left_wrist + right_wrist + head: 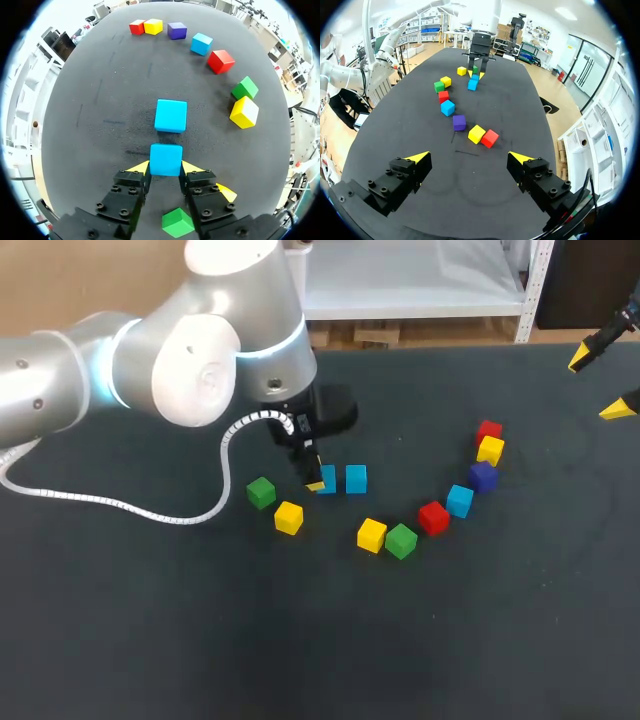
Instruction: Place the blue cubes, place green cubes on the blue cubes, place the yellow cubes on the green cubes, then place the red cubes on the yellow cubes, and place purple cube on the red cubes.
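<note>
1. The left tool [165,167] stands low over the bench [150,640]. Its two yellow tips lie against opposite sides of the first blue cube [165,159], so it is narrowed onto that cube. The cube looks to be on the bench or barely above it; I cannot tell which.
2. Straight ahead of the tips, past a thin gap, sits the second blue cube [171,115], with its faces roughly in line with the gripped one. I read this pair as the base row. Blue goes down first, set side by side so that the later colours can rest across them.
3. The fingers hold the two sides that do not face the neighbour. I judge this keeps the gap between the blues free, so the tool can open without nudging the second cube.
4. Under the tool's body lies the near green cube [177,223], and the near yellow cube [227,192] shows just beside one finger. Both are close enough that a careless retreat could knock them.
5. Farther ahead and off to one side, the loose cubes curve away. Among them are the red cube [220,61], the third blue cube [201,43] and the purple cube [177,30]. The third blue cube is well apart from the base pair and has not yet joined it.
6. The right tool [469,158] hangs spread wide and holds nothing, with every cube far ahead of it. It is probably parked there to leave the left arm room.
</note>
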Controlling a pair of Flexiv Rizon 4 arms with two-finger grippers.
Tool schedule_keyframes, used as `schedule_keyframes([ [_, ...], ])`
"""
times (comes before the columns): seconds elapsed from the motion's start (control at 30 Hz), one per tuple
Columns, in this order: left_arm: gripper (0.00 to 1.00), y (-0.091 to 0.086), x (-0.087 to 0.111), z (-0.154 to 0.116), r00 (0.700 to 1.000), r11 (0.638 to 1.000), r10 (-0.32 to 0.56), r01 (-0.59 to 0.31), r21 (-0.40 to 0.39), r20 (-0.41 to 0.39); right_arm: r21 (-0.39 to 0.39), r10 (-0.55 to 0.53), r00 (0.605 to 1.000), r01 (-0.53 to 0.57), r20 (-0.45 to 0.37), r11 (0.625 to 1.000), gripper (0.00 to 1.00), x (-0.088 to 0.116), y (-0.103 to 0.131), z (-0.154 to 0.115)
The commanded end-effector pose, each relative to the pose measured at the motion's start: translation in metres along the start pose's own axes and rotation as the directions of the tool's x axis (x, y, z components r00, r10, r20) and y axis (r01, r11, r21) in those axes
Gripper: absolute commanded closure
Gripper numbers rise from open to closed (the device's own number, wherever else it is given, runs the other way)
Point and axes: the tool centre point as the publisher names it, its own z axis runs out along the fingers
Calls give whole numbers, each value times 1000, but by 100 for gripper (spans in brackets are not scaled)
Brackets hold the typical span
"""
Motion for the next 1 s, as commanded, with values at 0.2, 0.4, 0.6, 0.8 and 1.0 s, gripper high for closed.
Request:
schedule_keyframes([
  [0.2,61,3,0,1,1000,1000,-1,1,7,-2,3,0,1000,0,-1,1000,0,0,1,0],
  [0.4,56,3,0,1,1000,1000,1,-1,8,-2,3,0,1000,0,-1,1000,0,0,1,0],
  [0.6,56,3,0,1,1000,1000,0,0,11,-1,3,0,1000,0,-1,1000,0,0,1,0],
  [0.8,55,3,-1,0,1000,1000,3,-3,11,3,3,0,1000,0,-1,1000,0,0,1,0],
  [1.0,0,-1,2,-11,1000,1000,12,-12,26,11,3,0,1000,0,-1,1000,0,0,1,0],
])
